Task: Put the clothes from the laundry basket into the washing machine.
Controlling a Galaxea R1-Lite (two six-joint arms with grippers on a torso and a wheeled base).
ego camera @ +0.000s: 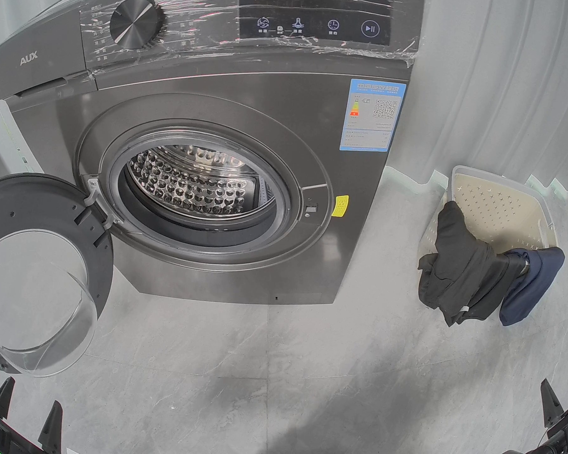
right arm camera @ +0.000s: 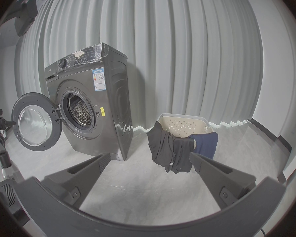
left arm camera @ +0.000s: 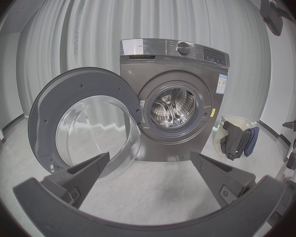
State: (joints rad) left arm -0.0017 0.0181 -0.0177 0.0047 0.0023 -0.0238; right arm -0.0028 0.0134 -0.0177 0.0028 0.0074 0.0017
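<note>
A pale pleated curtain is hanging across the back of the room, its hem meeting the floor. The floor's large grey marbled slabs are softly catching even light. A white wall with dark skirting is running alongside.

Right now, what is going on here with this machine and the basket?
Nothing is being handled yet. The washing machine stands with its door open and its drum looks empty. A black garment and a navy garment hang over the rim of the laundry basket beside it. The left gripper and right gripper are both open and hold nothing.
</note>
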